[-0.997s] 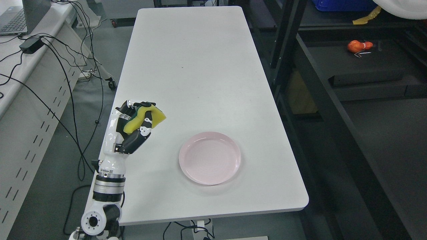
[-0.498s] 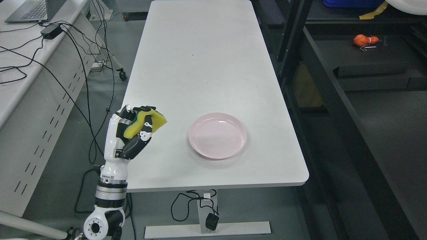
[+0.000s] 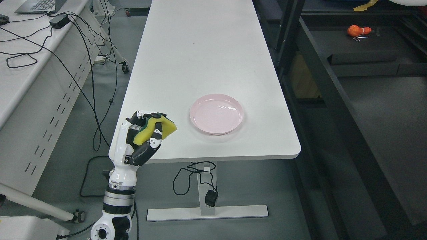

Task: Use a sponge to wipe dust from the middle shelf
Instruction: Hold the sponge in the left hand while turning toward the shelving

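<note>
The left hand rises upright from the lower left of the head view, its fingers curled around a yellow sponge and gripping it. The sponge is held in the air over the near left corner of the bench; contact with the bench top cannot be confirmed. Its long axis runs diagonally, from low left inside the palm to a free corner pointing up and to the right, toward the plate. A dark green scouring layer shows along its upper left edge, under the fingertips. The right hand does not appear.

The bench is a long white top on a single pedestal leg with a flat foot. A pink plate sits on it near the front edge, well apart from the sponge.

To the right stands a dark metal shelf with an orange object on one level. To the left is a white desk carrying a laptop, a power brick and trailing black cables.

An open strip of grey floor separates the bench from the desk; the gap between bench and shelf is narrow.
</note>
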